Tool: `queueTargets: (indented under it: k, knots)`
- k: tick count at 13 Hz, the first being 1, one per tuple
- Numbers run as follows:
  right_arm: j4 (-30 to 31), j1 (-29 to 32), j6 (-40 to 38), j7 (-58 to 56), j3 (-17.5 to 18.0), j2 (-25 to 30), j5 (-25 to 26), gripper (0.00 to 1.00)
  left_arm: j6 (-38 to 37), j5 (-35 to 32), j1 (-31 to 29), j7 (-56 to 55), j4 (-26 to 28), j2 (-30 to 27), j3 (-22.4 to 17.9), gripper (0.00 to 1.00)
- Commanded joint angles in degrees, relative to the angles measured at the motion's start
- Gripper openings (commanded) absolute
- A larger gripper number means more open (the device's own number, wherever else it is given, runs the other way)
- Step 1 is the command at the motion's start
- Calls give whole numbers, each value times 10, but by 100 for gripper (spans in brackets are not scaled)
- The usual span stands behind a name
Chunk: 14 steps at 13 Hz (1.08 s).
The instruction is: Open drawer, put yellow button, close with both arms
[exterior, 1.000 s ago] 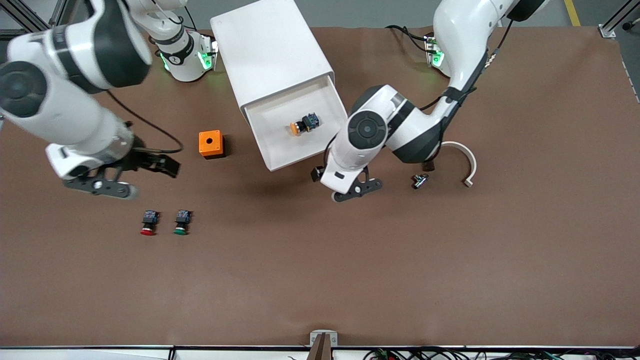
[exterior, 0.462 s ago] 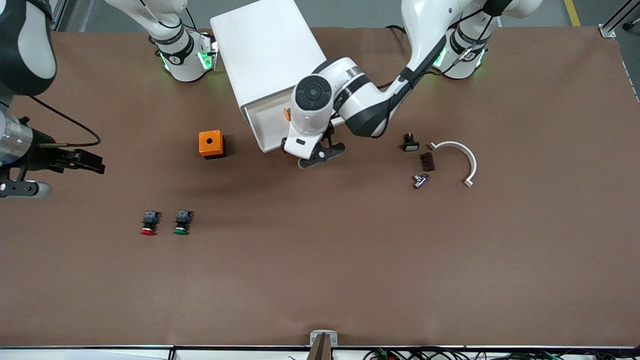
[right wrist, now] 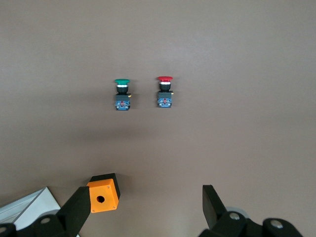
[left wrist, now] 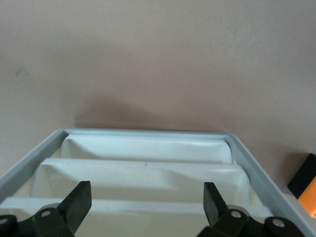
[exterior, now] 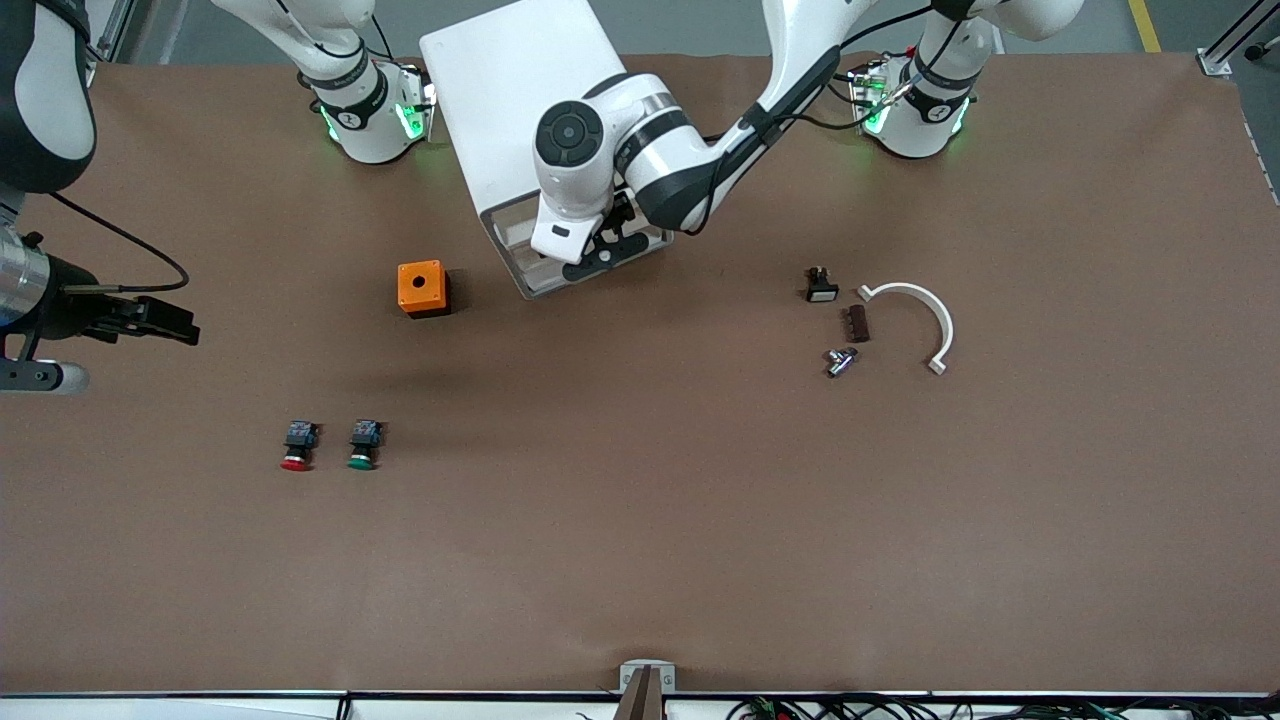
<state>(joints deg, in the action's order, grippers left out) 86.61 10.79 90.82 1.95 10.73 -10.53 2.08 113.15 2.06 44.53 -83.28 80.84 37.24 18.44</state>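
The white cabinet (exterior: 520, 90) stands near the robots' bases. Its top drawer (exterior: 522, 270) is pushed all the way in. The yellow button is hidden. My left gripper (exterior: 603, 250) is low at the drawer's front, and the left forearm covers much of the cabinet's front. In the left wrist view my left gripper (left wrist: 146, 203) is open and empty over the white stepped drawer edges (left wrist: 148, 165). My right gripper (exterior: 150, 322) is open and empty over the table at the right arm's end. In its wrist view the right gripper (right wrist: 145, 207) holds nothing.
An orange box (exterior: 422, 288) with a hole stands beside the cabinet. A red-capped button (exterior: 297, 446) and a green-capped button (exterior: 364, 445) lie nearer the front camera. Small black parts (exterior: 820, 286), a metal piece (exterior: 839, 361) and a white curved band (exterior: 925, 310) lie toward the left arm's end.
The left arm has swung over the drawer, and the drawer has slid all the way in, hiding the yellow button. The right arm pulled back toward its end, then held still.
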Motion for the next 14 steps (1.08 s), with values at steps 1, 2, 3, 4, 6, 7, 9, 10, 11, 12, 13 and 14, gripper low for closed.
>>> queueTargets:
  k: [1, 2, 3, 4, 6, 7, 9, 10, 11, 12, 13, 14]
  knots:
    - [-13, -3, -6, 14, 9, 2, -6, 100, -5, 15, 9, -32, 6, -1, 1, 100]
    - [-15, -4, -4, 14, 9, 2, -7, 100, -5, 14, 6, -33, 9, -2, 0, 100]
    - [-20, -1, -5, 11, 9, 2, -7, 100, -5, 12, -3, -29, 8, -3, -3, 100]
    - [-34, -2, -6, 10, 9, 0, -8, 100, -5, 6, -19, -28, 7, -8, -9, 100]
    - [-46, -5, -7, 12, 10, 0, -9, 100, -14, -32, -69, -20, 4, -16, -15, 100]
    - [-50, -6, -8, 10, 10, 0, -9, 100, -27, -75, -100, -8, 4, -30, -15, 100]
    - [-53, -17, -53, 15, 10, 6, -7, 100, -54, -122, -175, 67, -1, -57, -14, 100]
    - [-53, -22, -71, 20, 11, 11, -8, 100, -71, -123, -215, 128, -6, -66, -13, 100]
    - [-51, -24, -84, 29, 11, 20, -8, 100, -82, -119, -250, 183, -10, -84, -13, 100]
    - [-47, -37, -79, 42, 10, 31, -1, 100, -93, -121, -286, 215, -10, -100, -12, 100]
    - [-42, -36, -78, 44, 9, 40, -2, 100, -111, -126, -311, 233, -9, -117, -12, 100]
    - [-33, -32, -76, 44, 6, 52, -3, 100, -133, -128, -330, 252, -10, -132, -15, 100]
